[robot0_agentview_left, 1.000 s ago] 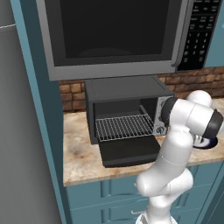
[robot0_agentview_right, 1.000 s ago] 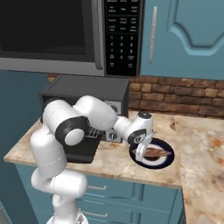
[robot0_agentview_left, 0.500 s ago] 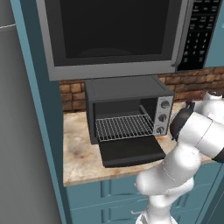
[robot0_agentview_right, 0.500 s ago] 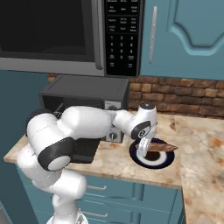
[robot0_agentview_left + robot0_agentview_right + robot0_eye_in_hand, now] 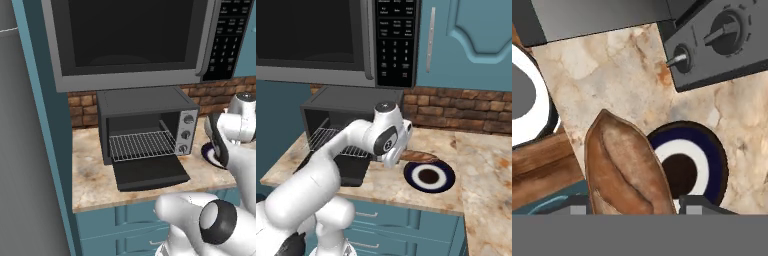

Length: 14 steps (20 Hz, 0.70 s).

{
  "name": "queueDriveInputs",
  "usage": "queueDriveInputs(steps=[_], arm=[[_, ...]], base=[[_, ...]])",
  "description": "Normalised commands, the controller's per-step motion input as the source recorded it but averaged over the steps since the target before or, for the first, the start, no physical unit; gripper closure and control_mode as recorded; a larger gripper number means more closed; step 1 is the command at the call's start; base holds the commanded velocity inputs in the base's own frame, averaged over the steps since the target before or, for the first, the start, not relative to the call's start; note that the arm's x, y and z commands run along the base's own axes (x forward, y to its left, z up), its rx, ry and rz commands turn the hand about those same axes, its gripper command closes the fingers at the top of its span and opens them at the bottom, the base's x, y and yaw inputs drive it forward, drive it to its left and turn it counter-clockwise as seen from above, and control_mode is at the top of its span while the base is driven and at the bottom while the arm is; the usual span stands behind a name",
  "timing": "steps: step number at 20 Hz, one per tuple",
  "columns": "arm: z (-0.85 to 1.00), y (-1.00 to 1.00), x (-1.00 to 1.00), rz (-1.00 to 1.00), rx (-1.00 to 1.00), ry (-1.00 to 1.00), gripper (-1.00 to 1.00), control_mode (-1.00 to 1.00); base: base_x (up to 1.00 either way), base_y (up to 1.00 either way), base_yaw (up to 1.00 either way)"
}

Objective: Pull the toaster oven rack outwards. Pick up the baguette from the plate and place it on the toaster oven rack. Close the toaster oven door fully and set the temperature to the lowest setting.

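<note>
Tool [image 5: 632, 207]: closed on the baguette [image 5: 624, 167], which sits between its two tips.
Baguette: lifted off the plate [image 5: 709, 155], apparently clear of it, to the right of the toaster oven [image 5: 145, 122].
Toaster oven door [image 5: 150, 172]: dropped open onto the worktop [image 5: 92, 172].
Toaster oven rack [image 5: 141, 145]: inside the oven, not out over the door.

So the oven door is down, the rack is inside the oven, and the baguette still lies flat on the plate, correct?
Not quite. The hand view shows the baguette lifted off the plate, between the tool's fingers. The door is down and the rack is inside the oven, as you say.
</note>
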Motion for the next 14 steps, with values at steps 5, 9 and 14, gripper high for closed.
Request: queueDriveInputs(steps=[5, 9, 14], arm=[[0.66, 1.00, -0.41, -0.06, 0.13, -0.25, 1.00, -1.00], [0.17, 1.00, -0.11, 0.01, 0.21, -0.20, 1.00, -1.00], [0.00, 0.95, 0.24, 0.21, 0.09, -0.25, 1.00, -1.00]], base=[[0.00, 0.00, 0.00], [0.00, 0.00, 0.00], [0.00, 0.00, 0.00]])
